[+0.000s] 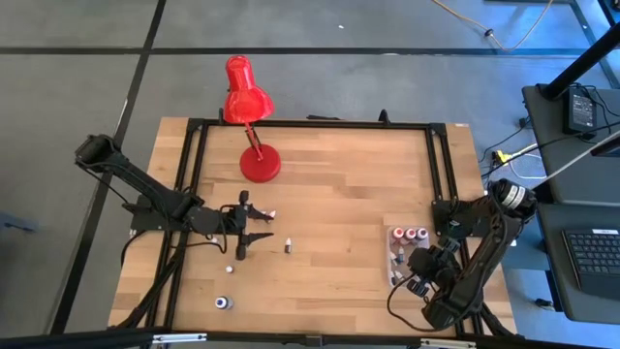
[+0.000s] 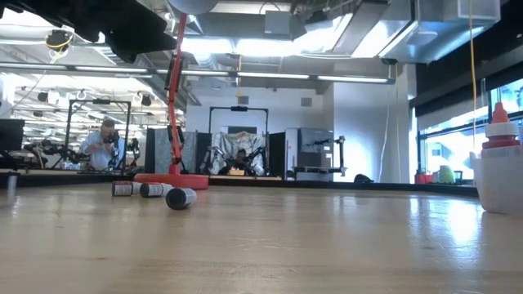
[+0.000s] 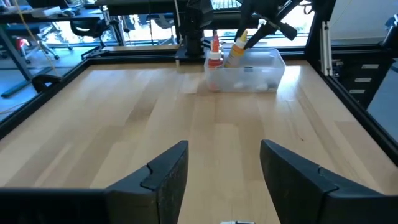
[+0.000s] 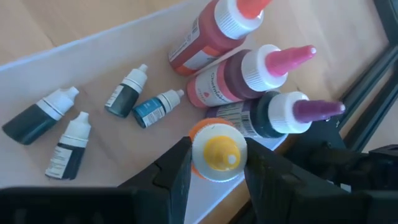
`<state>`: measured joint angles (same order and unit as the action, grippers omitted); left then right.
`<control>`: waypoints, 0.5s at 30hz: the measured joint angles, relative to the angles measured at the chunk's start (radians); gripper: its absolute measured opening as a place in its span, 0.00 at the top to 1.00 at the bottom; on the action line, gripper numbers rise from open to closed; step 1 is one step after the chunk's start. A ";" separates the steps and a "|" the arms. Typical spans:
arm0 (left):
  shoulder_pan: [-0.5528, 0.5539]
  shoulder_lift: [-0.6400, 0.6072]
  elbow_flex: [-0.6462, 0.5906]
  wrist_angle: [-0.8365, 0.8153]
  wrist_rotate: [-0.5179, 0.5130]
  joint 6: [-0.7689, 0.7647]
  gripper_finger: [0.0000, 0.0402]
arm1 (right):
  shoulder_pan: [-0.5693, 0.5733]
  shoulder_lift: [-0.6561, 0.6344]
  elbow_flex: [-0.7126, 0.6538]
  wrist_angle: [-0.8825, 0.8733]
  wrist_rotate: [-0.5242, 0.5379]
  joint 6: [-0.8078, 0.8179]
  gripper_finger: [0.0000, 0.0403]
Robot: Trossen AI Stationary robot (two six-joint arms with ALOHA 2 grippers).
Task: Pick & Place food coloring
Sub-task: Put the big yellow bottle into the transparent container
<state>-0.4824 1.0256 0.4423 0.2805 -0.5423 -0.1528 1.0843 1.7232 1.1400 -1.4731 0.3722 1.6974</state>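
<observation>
While the yellow-capped bottle (image 4: 214,152) is gripped by the right gripper (image 4: 214,169), care is needed.
It could perhaps be dropped beside the tub (image 4: 99,46); nothing is held by the open left gripper (image 3: 221,177).

- Matte black, slim, jointed left robot arm (image 1: 145,189) on show, built of long link segments with chunky housings at the joints.
- Its two-fingered black tool (image 1: 254,225) shows broad, flat, angular fingers (image 3: 166,180).
- Black jointed right robot arm (image 1: 484,247), bulkier, carries a round silver-rimmed cap at one joint.
- Its black tool (image 4: 214,171) has squared, dull-finished fingers (image 4: 171,174).
</observation>
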 joint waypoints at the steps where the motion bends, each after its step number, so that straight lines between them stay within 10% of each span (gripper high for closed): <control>1: 0.000 0.000 0.000 0.000 0.000 0.000 0.51 | 0.000 0.002 0.000 0.000 -0.003 0.000 0.66; 15: 0.000 0.000 0.000 0.000 0.000 0.000 0.52 | 0.000 0.003 0.000 -0.021 -0.011 -0.001 0.66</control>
<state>-0.4824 1.0256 0.4423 0.2802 -0.5423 -0.1532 1.0843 1.7264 1.1400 -1.4943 0.3609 1.6962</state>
